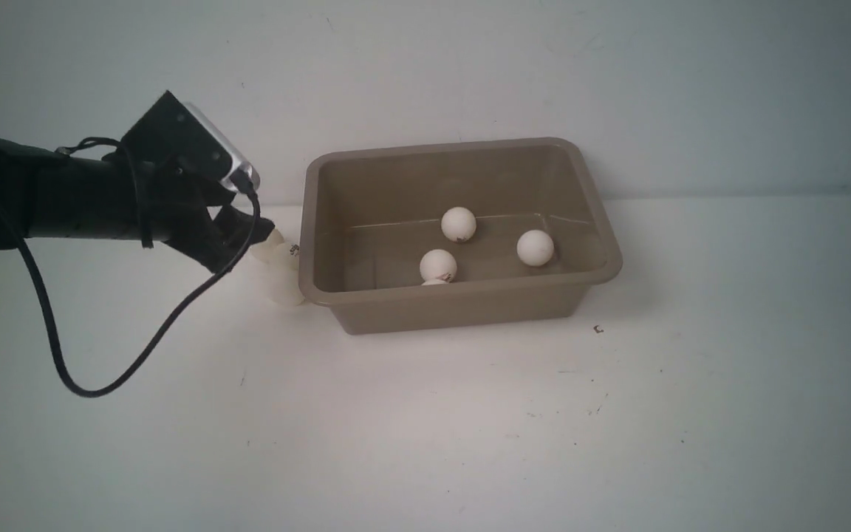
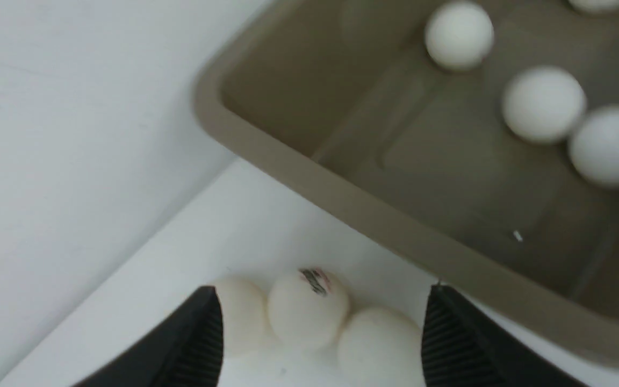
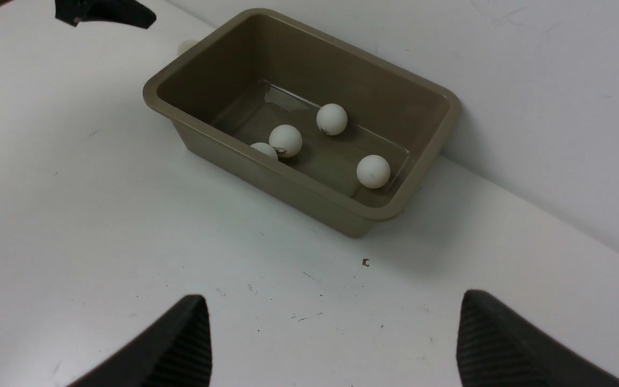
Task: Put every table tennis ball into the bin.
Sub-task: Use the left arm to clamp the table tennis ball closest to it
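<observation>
- My left claw (image 2: 323, 295) is above the table (image 1: 425, 428), just outside the left end of the bin (image 1: 455, 310). Its jaws are spread, gripping nothing.
- Three balls (image 2: 308, 309) lie bunched on the table below those jaws. The middle one shows a small dark logo. Neither outer ball (image 2: 239, 314) touches a finger.
- This bunch sits just beside the bin's left wall.
- My right claw (image 3: 333, 298) hangs well back from the bin, above bare table, jaws wide and empty.
- Four balls are already in the bin: one (image 1: 459, 224) toward the back, one (image 1: 535, 247) to the right, one (image 1: 438, 265) near the front wall, and one (image 1: 434, 281) half hidden behind that wall's rim.
- A black cable (image 1: 63, 355) loops down from my left arm.
</observation>
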Robot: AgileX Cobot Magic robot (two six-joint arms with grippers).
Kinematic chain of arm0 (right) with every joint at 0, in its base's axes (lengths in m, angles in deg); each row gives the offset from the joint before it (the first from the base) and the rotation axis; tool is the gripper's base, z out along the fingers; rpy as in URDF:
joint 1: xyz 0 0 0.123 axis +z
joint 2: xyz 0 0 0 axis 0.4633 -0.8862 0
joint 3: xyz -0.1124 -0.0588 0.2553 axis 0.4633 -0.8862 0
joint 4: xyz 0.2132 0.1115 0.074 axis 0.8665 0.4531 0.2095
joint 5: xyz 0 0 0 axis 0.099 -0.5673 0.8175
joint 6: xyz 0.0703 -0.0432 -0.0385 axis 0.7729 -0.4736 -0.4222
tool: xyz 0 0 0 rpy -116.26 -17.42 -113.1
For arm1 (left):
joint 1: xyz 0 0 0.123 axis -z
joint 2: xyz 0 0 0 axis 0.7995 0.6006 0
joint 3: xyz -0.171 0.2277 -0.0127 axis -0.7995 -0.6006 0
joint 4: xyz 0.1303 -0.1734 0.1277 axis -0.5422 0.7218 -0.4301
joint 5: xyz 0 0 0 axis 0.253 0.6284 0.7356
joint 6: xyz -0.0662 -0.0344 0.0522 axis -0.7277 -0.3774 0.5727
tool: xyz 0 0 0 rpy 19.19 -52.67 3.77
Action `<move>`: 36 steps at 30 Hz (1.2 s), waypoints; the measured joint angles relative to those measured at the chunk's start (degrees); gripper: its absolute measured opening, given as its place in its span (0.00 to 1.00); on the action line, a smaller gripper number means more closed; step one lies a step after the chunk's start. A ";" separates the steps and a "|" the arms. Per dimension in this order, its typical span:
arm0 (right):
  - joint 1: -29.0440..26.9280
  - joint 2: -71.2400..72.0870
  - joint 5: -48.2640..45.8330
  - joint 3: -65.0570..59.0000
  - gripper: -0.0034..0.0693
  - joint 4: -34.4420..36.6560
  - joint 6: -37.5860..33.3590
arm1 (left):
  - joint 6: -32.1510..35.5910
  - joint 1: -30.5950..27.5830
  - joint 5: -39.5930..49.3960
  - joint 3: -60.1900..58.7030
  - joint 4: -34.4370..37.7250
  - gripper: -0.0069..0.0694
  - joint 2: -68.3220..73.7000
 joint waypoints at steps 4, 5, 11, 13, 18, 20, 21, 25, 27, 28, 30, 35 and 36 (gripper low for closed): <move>0.00 0.00 -0.11 0.00 0.81 0.00 0.00 | 1.26 0.00 1.96 0.00 -4.51 0.68 2.97; 0.00 0.00 -0.16 0.00 0.81 0.00 0.00 | 1.67 0.00 2.29 0.00 -4.69 0.68 3.66; 0.00 0.00 -0.38 0.00 0.81 0.63 0.00 | 8.65 0.00 4.00 0.00 -0.63 0.68 8.56; 0.00 0.00 -0.43 0.00 0.81 0.83 0.00 | 9.84 0.00 4.00 0.00 2.81 0.68 9.43; 0.00 0.00 -0.75 0.00 0.81 1.07 0.00 | 12.65 0.00 4.00 0.03 7.36 0.68 10.64; 0.00 0.00 -0.75 0.00 0.81 1.14 0.00 | 13.24 0.00 3.88 0.07 8.51 0.68 11.17; 0.00 0.00 -0.75 0.00 0.81 1.25 0.00 | 13.65 0.00 3.42 0.10 9.70 0.68 11.77; 0.00 0.00 -0.75 0.00 0.81 1.24 0.00 | 14.91 0.00 1.78 0.10 12.21 0.68 13.06; 0.00 0.00 -0.79 0.00 0.81 1.24 0.00 | 16.89 0.00 1.40 0.10 15.21 0.68 13.99; 0.00 0.00 -0.79 0.00 0.81 1.24 0.00 | 17.23 0.00 1.33 0.10 15.79 0.68 14.07; 0.00 0.00 -0.79 0.00 0.81 1.24 0.00 | 18.41 0.00 1.27 0.10 17.90 0.68 14.59; 0.00 0.00 -0.81 0.00 0.81 1.24 0.00 | 21.63 0.00 1.18 0.18 23.99 0.68 16.51; 0.00 0.00 -0.87 0.00 0.81 1.24 0.00 | 21.76 0.00 1.18 0.18 24.30 0.68 16.55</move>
